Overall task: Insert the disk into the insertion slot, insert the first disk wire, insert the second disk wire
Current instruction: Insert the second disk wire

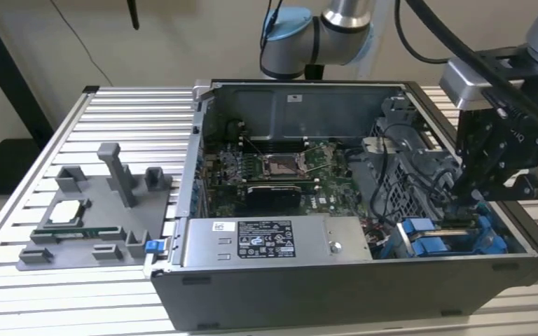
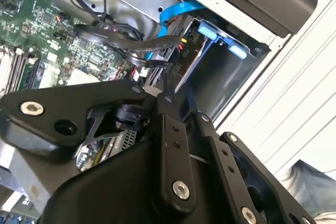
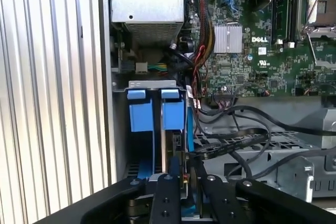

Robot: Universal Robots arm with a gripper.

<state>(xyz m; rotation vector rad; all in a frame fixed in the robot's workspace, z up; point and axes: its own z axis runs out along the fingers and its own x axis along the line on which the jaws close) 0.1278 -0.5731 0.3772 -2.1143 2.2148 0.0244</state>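
Pincer: I see my black two-finger gripper [image 1: 462,198] lowered into the open grey computer case [image 1: 344,280], at its corner nearest the exterior view's right; whether the fingers are spread or pressed together I cannot tell.
Wires: black cables [image 3: 236,140] bunch just beside the fingers.
Disk: the blue plastic carrier frames [image 3: 157,109] sit upright, side by side, inside the grey metal drive cage bay [image 1: 442,234].
Motherboard: the green board [image 1: 279,171] lies behind the bay.
Surface: a ribbed aluminium tabletop [image 1: 110,112] carries the case.
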